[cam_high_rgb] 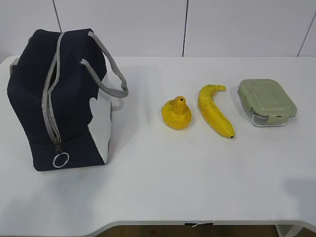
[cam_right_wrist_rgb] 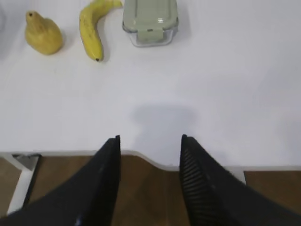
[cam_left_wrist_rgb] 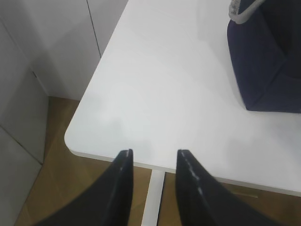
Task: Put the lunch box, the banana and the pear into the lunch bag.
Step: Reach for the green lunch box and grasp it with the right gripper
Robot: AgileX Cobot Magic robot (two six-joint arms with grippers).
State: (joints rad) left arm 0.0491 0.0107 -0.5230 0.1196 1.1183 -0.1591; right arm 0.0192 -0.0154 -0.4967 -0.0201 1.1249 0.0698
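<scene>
The navy lunch bag [cam_high_rgb: 64, 103] stands at the table's left, its grey zipper open and its silver ring pull [cam_high_rgb: 60, 160] at the bottom front. The yellow pear [cam_high_rgb: 177, 113], the banana [cam_high_rgb: 215, 109] and the green-lidded lunch box [cam_high_rgb: 266, 102] lie in a row to its right. My left gripper [cam_left_wrist_rgb: 154, 153] is open and empty over the table's front left edge, with the bag [cam_left_wrist_rgb: 268, 56] at upper right. My right gripper [cam_right_wrist_rgb: 150, 139] is open and empty at the front edge, well short of the pear [cam_right_wrist_rgb: 42, 34], banana [cam_right_wrist_rgb: 91, 30] and lunch box [cam_right_wrist_rgb: 150, 21].
The white table [cam_high_rgb: 197, 177] has a notch in its front edge [cam_right_wrist_rgb: 162, 162]. A white panelled wall stands behind it. Wooden floor [cam_left_wrist_rgb: 56, 197] shows below the front edge. Neither arm shows in the exterior view.
</scene>
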